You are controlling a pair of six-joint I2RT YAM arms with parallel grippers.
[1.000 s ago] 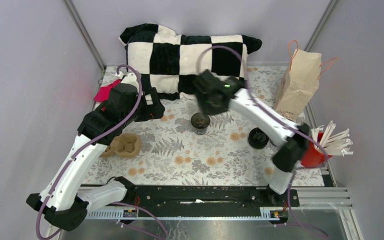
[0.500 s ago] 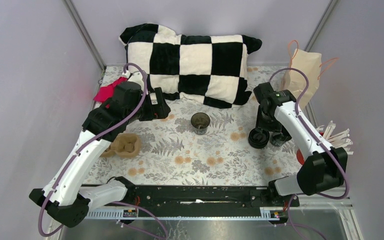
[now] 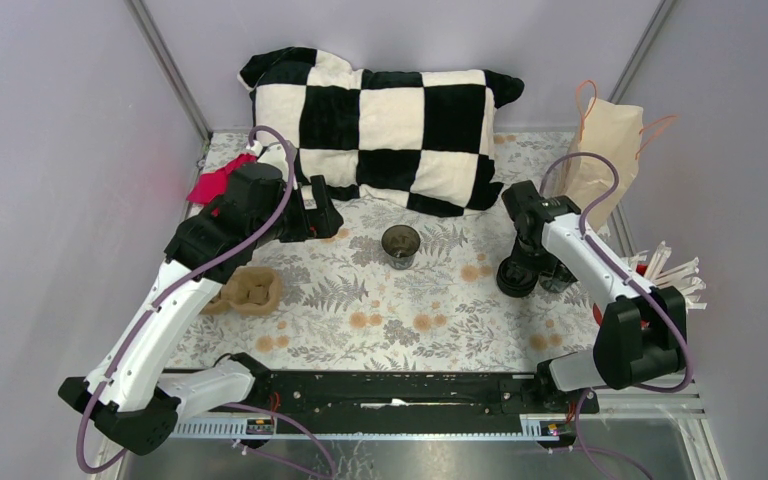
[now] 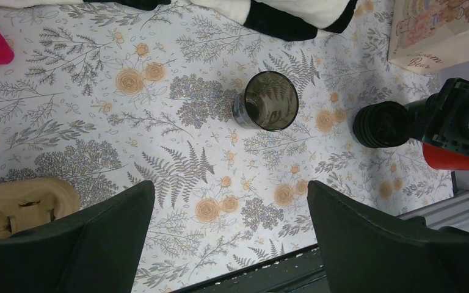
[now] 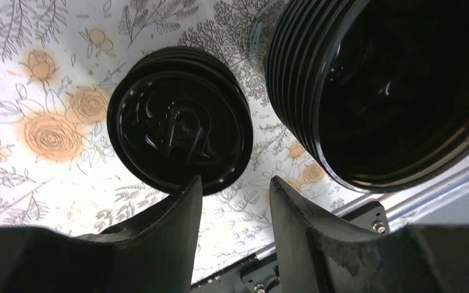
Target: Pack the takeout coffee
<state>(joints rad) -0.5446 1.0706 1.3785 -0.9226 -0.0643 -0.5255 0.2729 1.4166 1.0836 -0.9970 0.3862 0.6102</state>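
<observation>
Black lidded cup [image 5: 180,128] upright, lid up, below parted, empty right tool [image 5: 235,183].

Left arm [image 3: 155,315] and right arm [image 3: 588,255]: white moulded link shells joined by black cylindrical joint housings. A looping purple cable [image 3: 265,128] runs along each. Matte black, broad, tapering fingers [image 4: 79,244] end both arms. The black base rail [image 3: 390,385] carries small silver screws.

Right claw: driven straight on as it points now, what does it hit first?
Probably the black sip lid: the right claw points down at its near rim, jaws open. The ribbed black object sits just beside; depth unclear.
</observation>
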